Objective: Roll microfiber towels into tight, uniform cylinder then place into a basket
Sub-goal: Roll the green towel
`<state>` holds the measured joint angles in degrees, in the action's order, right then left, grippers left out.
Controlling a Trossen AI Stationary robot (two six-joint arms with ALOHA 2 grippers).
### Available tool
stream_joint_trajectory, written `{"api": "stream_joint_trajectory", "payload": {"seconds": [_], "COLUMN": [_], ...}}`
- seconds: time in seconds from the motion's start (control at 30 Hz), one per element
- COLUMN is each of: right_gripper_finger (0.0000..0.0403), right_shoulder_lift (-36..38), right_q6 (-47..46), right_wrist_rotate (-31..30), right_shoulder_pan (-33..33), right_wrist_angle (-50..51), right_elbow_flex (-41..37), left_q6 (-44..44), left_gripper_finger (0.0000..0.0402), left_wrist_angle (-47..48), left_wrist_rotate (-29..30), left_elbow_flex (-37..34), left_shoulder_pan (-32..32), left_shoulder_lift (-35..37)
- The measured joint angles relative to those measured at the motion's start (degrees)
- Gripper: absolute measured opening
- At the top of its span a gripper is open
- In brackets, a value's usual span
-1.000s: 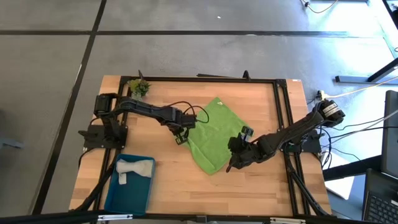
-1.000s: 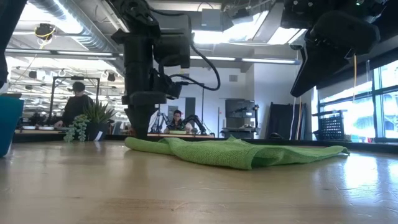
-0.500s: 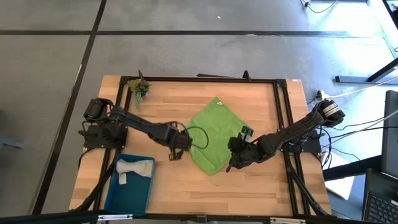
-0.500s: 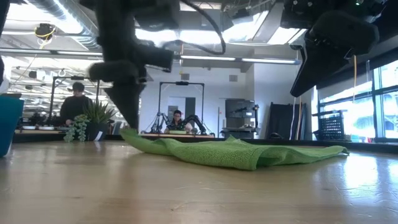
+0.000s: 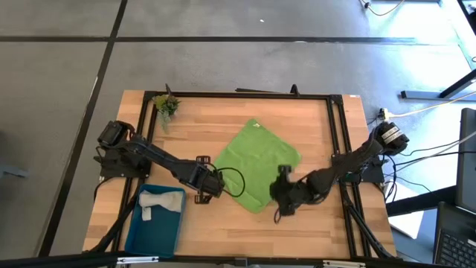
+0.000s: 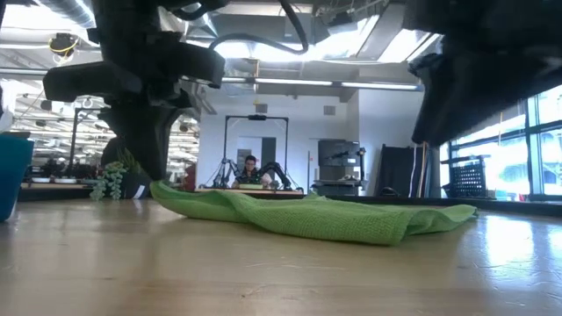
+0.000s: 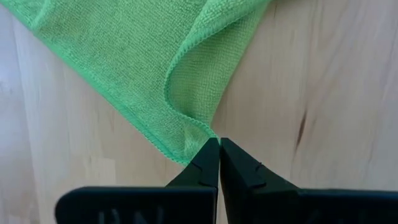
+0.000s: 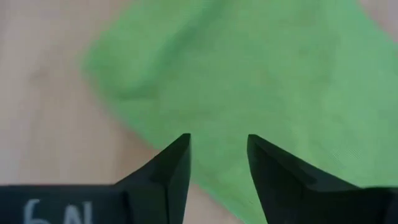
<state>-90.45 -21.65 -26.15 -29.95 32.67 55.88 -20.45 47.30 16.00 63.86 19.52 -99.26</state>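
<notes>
The lime green towel lies spread as a diamond in the middle of the table, with low wrinkles showing in the low view. My left gripper is shut on its near-left edge. My right gripper hovers open over the towel's near-right part, touching nothing. The light beige towel lies bunched in the far end of the teal basket at the near left. My left gripper pinches the green towel's hemmed edge between its two shut fingers, at a small raised fold near the near-left corner. The fingers come steeply from above. The pinched bit sits just off the wood; the rest lies slack on the table.
A small green plant sprig stands at the table's far left corner. A black frame rail runs around the table. Bare wood lies near the front edge, right of the basket. People and equipment show in the room behind.
My left gripper, shut on the towel's left edge, has swung toward the table's near edge, dragging that edge with it; the towel's left part has spread out while its far corner stayed. My right gripper has shifted slightly toward the near left and rolled, still open.
</notes>
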Motion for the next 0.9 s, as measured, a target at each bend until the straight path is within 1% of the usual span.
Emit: {"api": "stream_joint_trajectory", "payload": {"seconds": [0.13,0.23,0.33,0.4,0.47,0.5,0.9], "right_gripper_finger": [0.0158,0.0158,0.0158,0.0158,0.0158,0.0158,0.0158], "right_shoulder_lift": [-4.1,-7.9,-12.0,-14.5,-16.2,-16.7,-17.9], "right_q6": [11.7,18.8,23.8,26.7,28.4,29.3,30.9], "right_wrist_rotate": [3.7,3.7,1.7,-1.5,-5.1,-6.0,-6.8], "right_shoulder_pan": [-3.8,-6.2,-7.3,-7.3,-7.3,-7.3,-6.6], "right_wrist_angle": [-10.6,-17.7,-23.8,-25.4,-26.0,-26.3,-31.8], "right_elbow_flex": [-1.3,-1.5,-1.5,-1.5,-1.5,-1.5,-1.5], "left_q6": [-0.2,-0.4,-0.4,-0.4,-0.5,-0.6,-1.6], "left_gripper_finger": [0.0,0.0,0.0,0.0,0.0,0.0,0.0], "left_wrist_angle": [-0.3,-0.6,-0.7,-0.9,-1.4,-1.6,-2.0], "left_wrist_rotate": [0.1,0.1,0.1,-0.1,-0.3,-0.4,-0.6], "left_elbow_flex": [0.0,0.0,0.0,0.0,0.0,0.0,0.0], "left_shoulder_pan": [0.0,-0.4,-0.8,-0.9,-1.1,-1.2,-1.2], "left_shoulder_lift": [0.0,0.0,0.0,0.0,0.0,0.0,0.0]}}
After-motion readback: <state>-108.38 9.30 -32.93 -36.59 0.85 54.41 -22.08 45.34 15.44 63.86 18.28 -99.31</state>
